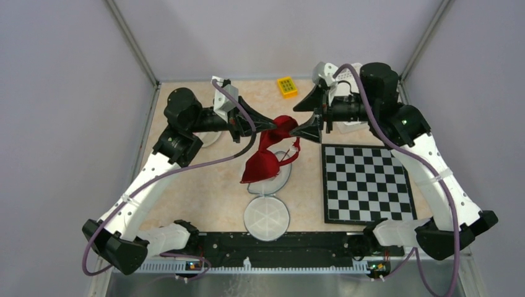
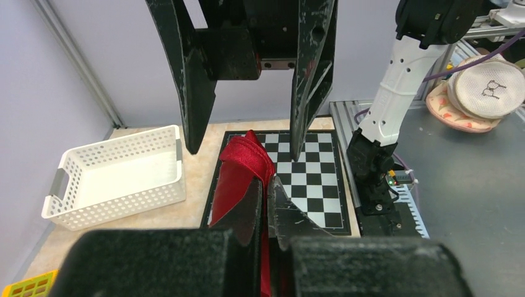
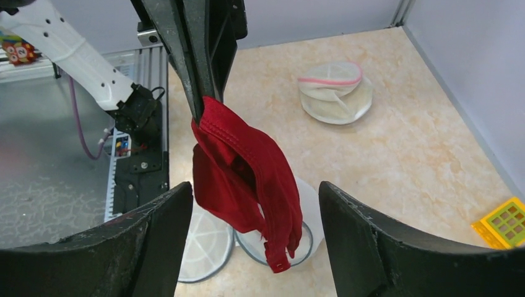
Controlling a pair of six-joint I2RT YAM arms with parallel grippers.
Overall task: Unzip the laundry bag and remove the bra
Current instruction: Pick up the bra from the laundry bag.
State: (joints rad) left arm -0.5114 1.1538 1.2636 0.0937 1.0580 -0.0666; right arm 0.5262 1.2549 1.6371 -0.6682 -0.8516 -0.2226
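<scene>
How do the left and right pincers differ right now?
The left pincer is shut on the red bra and holds it up; the right pincer stands wide open and holds nothing. The left one carries the hanging bra, while the right only faces it from the other side. Both are raised above the table, pointing toward each other.

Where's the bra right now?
Top view, centre of the table: the red bra hangs from the shut left end effector, above the opened white laundry bag and just left of the checkerboard. The open right end effector is right beside it.
</scene>
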